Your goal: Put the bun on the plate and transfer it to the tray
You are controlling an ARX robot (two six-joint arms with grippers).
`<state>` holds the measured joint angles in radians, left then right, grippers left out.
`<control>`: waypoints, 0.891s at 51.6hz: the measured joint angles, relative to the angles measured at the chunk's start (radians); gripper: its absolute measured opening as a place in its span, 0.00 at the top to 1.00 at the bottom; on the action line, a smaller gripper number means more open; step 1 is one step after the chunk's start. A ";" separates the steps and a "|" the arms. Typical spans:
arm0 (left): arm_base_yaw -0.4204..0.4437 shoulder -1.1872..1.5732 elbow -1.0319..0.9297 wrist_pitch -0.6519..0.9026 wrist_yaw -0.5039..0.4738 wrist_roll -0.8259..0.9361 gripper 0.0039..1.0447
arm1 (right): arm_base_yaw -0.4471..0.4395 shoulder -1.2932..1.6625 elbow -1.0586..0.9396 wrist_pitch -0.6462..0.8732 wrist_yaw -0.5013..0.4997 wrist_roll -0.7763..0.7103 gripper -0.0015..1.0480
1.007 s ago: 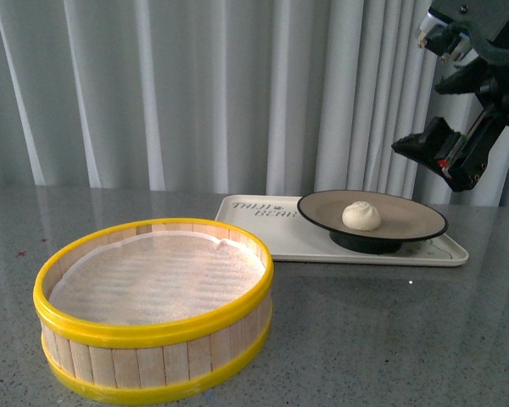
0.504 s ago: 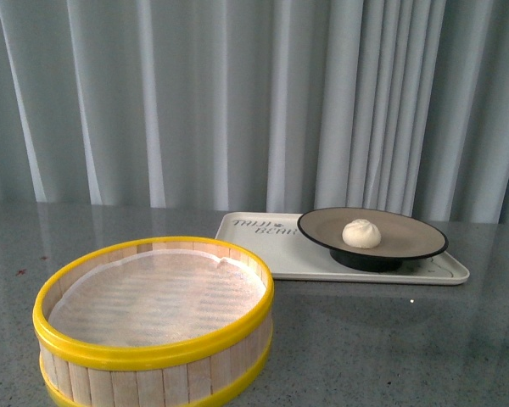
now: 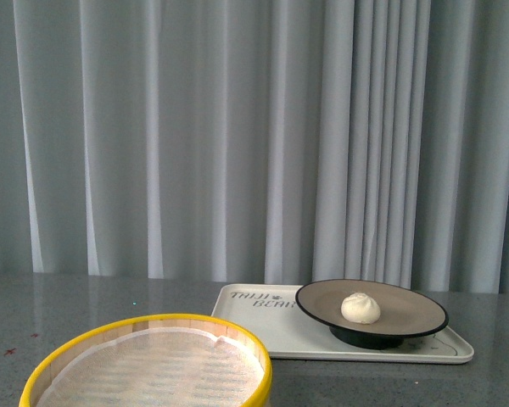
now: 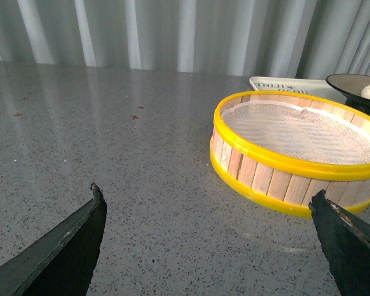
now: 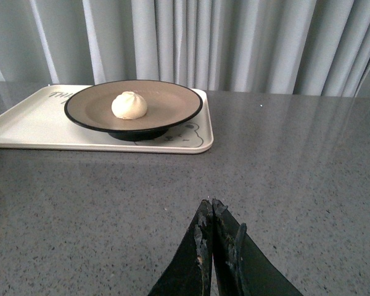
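With the bun [image 3: 360,308] sitting on the plate [image 3: 407,305] and the plate on the tray [image 3: 263,326], the task looks done, so both arms should just retreat clear: the left tool [image 4: 209,240] spread wide, the right tool [image 5: 212,237] pinched together on nothing.

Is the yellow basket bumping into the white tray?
Apart. The front view shows the steamer basket's rim in front of the tray's near left corner; the left wrist view shows the tray behind the basket, not pressed against it.
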<state>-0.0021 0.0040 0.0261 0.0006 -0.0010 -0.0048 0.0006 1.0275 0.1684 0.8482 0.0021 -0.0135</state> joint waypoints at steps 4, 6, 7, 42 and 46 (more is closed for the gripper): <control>0.000 0.000 0.000 0.000 0.000 0.000 0.06 | 0.000 -0.037 -0.023 -0.017 0.000 0.000 0.98; 0.000 0.000 0.000 0.000 0.000 0.000 0.06 | 0.000 -0.076 -0.042 -0.037 0.000 0.001 0.98; 0.000 0.000 0.000 0.000 0.000 0.000 0.06 | 0.000 -0.089 -0.048 -0.043 0.000 0.001 0.98; 0.000 0.000 0.000 0.000 0.000 0.000 0.06 | 0.000 -0.505 -0.163 -0.335 -0.001 0.002 0.98; 0.000 0.000 0.000 0.000 0.000 0.000 0.06 | 0.000 -0.559 -0.163 -0.383 -0.001 0.002 0.98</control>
<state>-0.0021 0.0040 0.0261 0.0006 -0.0010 -0.0048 0.0006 0.4683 0.0051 0.4648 0.0013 -0.0113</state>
